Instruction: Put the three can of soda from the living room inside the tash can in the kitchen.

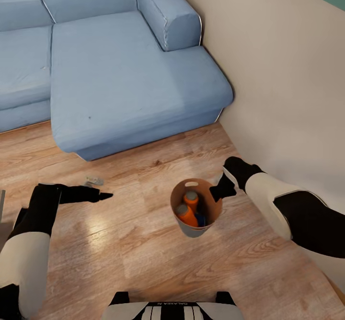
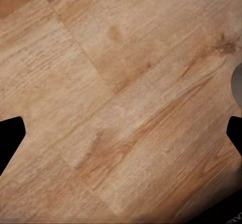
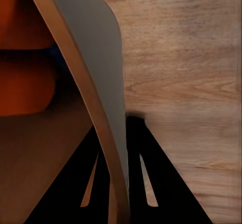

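Grey-walled, the tash can [image 1: 195,214] is pinched at its rim by the right gripper [image 1: 221,191], mouth tilted towards the sofa [image 1: 120,70]; two orange cans [image 1: 188,209] are held inside. The left gripper [image 1: 103,196] is spread, empty.

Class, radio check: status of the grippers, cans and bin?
Right gripper shut on bin wall. Left gripper open, empty, over floor. Two orange cans and a blue one inside bin. Sofa ahead.

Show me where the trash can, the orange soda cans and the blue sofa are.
trash can [image 1: 190,230], head view, grey outer wall near the base.
orange soda cans [image 1: 188,216], head view, side of the nearer can inside the bucket.
blue sofa [image 1: 124,80], head view, middle of the seat cushion.
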Available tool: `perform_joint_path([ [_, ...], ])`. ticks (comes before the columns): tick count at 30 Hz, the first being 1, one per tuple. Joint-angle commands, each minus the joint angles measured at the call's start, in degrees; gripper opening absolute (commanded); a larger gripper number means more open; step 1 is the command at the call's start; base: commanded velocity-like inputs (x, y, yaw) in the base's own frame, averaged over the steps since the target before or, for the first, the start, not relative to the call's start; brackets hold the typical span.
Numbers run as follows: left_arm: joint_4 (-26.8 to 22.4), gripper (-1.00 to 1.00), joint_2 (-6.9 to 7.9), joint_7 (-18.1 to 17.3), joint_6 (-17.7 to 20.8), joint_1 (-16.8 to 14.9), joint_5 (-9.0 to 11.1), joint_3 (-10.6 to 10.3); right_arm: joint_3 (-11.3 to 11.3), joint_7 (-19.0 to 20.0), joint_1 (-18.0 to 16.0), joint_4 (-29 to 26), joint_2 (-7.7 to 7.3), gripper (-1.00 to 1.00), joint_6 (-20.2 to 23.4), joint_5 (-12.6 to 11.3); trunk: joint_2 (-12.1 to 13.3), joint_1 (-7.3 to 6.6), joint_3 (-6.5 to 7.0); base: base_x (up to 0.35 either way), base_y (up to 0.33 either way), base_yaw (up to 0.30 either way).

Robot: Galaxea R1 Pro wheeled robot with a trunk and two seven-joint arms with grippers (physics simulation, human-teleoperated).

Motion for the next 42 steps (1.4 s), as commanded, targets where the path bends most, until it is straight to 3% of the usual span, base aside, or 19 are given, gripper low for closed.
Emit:
perform_joint_path([
  [1,0.03,1.0,-0.14,0.28,-0.22,0.22,0.02,0.11,-2.05,0.46,0.01,0.01,-0.07,-1.0,0.43,-2.68,0.0,0.0,0.0,0.0,0.0,0.0],
  [11,0.47,1.0,-0.65,0.7,-0.59,0.58,0.97,2.41,-2.52,0.38,2.49,-0.42,-0.49,-1.0,0.43,-2.67,0.0,0.0,0.0,-0.118,0.016,0.0],
  [42,0.71,1.0,-0.71,0.75,-0.75,1.12,1.26,2.52,-2.48,0.28,4.3,-0.66,-0.58,-1.0,0.43,-2.58,0.0,0.0,0.0,-0.328,0.001,0.0],
])
